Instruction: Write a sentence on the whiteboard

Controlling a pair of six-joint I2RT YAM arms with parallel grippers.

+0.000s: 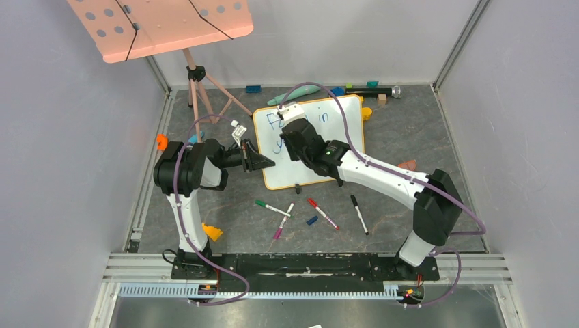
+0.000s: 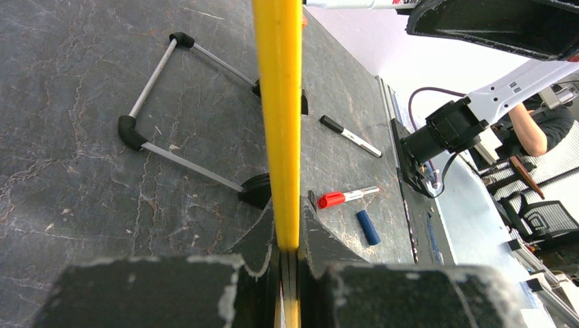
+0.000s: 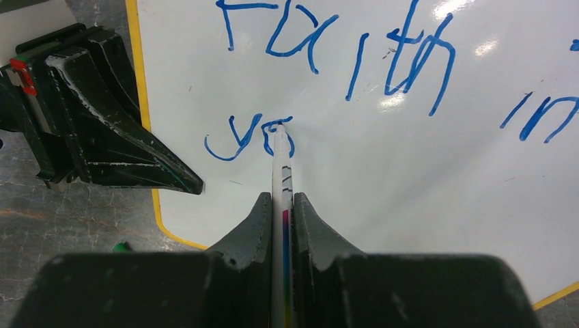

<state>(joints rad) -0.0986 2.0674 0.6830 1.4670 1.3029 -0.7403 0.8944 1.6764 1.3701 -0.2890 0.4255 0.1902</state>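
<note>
Though stiff, probably light and prone to skidding under pen pressure: whiteboard (image 1: 276, 171), set centre of rough grey table (image 1: 410, 137). Best gripped at thin rounded yellow frame (image 2: 278, 102), not glossy slick face. Clamped there by left gripper (image 2: 287, 222) fingers. Pinched tight in right gripper (image 3: 282, 205): slim marker (image 3: 280, 167), tip touching blue sentence (image 3: 341, 61) at "yo".

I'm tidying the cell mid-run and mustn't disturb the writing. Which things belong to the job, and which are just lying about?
In use: whiteboard, gripped at its edge by left pincer; marker in right pincer; unfinished sentence.

Lying about: green marker, pink marker, red marker, black marker, blue cap, music stand.
</note>
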